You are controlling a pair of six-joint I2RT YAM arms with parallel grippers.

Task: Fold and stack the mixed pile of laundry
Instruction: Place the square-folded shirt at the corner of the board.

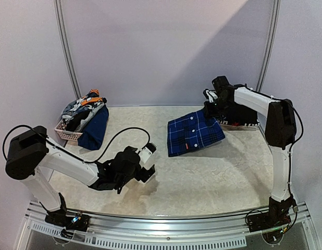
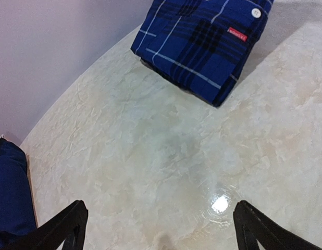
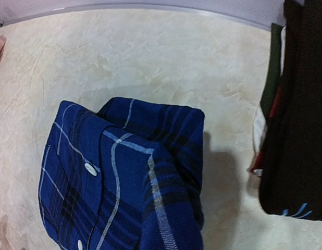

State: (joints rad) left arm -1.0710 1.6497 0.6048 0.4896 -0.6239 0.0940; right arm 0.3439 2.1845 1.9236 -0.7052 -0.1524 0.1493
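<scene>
Folded blue plaid shirt (image 1: 195,133) is held up mid-right over the worktop (image 1: 202,177), its far-right corner seemingly pinched by the pressed-together right pincer (image 1: 208,111), while the spread left pincer (image 1: 149,162) hovers well apart, near-left.

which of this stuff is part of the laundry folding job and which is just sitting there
Part of the job:
- blue plaid shirt, mid-table
- pile of clothes, heaped at far left
- dark blue garment draped beside that heap
- dark stack of clothes, far right

Just there:
- pale lattice basket, only holding the heap
- table
</scene>
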